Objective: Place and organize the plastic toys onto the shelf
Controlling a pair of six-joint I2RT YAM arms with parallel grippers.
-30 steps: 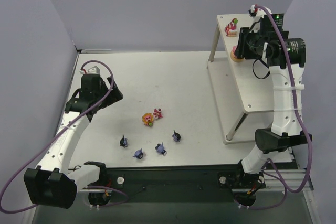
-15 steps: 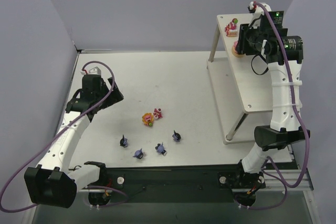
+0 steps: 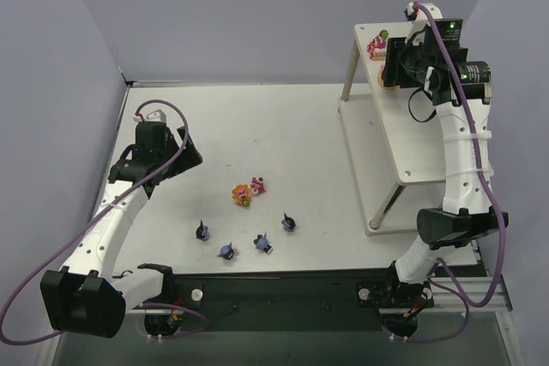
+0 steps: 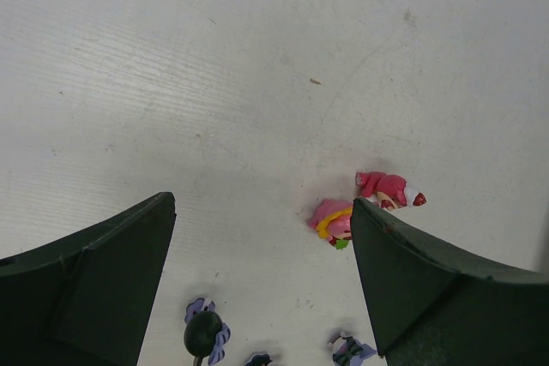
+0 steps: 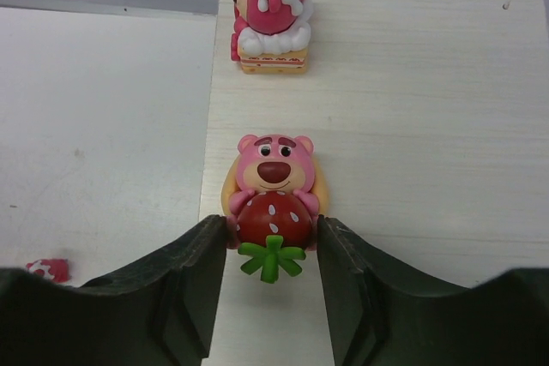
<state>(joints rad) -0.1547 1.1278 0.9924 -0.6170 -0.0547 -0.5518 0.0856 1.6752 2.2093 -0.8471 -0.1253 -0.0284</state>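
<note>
The shelf (image 3: pixel 412 139) lies under the right gripper (image 5: pixel 272 237). Its 2 fingers stand narrowly apart, flanking a pink bear toy (image 5: pixel 274 173) that sits upright on the top board; whether they press it I cannot tell. Just beyond the fingertips stands 1 cake toy (image 5: pixel 270 15). The left gripper (image 4: pixel 262 203) hangs wide open, holding nothing. 2 pink toys (image 4: pixel 386 188) lie on the tabletop beside one fingertip, and 4 dark toys (image 3: pixel 226 251) lie nearer the table's front edge.

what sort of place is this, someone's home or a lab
Most likely a robotics lab test cell: left arm and right arm bolted to a white table, plain partition walls around it, toy figurines staged beside a small shelf.
</note>
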